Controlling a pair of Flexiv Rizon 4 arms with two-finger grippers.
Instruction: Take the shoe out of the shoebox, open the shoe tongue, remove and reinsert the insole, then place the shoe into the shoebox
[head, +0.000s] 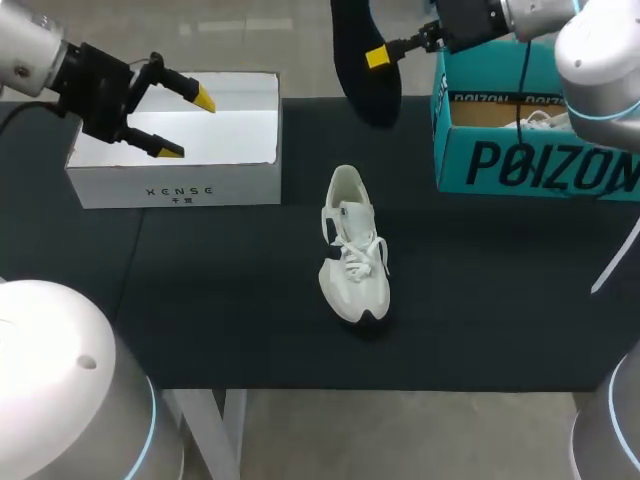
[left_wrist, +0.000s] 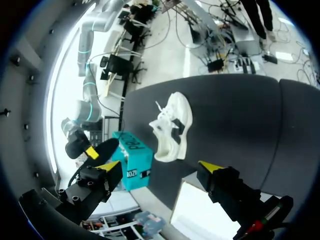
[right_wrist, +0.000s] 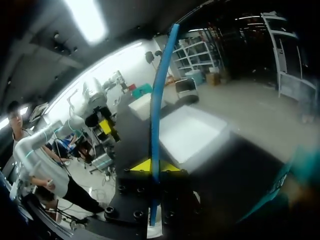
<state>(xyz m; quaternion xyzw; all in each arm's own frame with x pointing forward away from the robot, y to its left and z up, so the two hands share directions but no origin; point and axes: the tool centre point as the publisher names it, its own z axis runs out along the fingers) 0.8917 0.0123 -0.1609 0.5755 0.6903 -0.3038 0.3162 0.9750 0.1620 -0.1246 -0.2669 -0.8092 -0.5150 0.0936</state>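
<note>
Tabletop (head: 250, 330): dark, carrying two open boxes at the far side and a shoe in the middle.
Shoe (head: 352, 245) (left_wrist: 172, 125): white, standing on its sole in the middle of the tabletop, outside both boxes, toe toward the near edge, laces loose.
Insole (head: 358, 60) (left_wrist: 102, 146) (right_wrist: 160, 100): black, held in the air over the far edge, between the two boxes and well apart from the shoe. From the right wrist it is seen edge-on, as a blue strip.
Right hand (head: 377, 57) (right_wrist: 148, 165): closed narrow on the insole, a yellow tip on each side of it, just beside the teal box.
Left hand (head: 185, 125) (left_wrist: 159, 166): fingers spread wide, holding nothing, hanging over the white box.
White box (head: 175, 185) (left_wrist: 200, 212): far left, lid off, pale inside.
Teal box (head: 535, 165) (left_wrist: 135, 157): far right, open, with something white showing inside.
</note>
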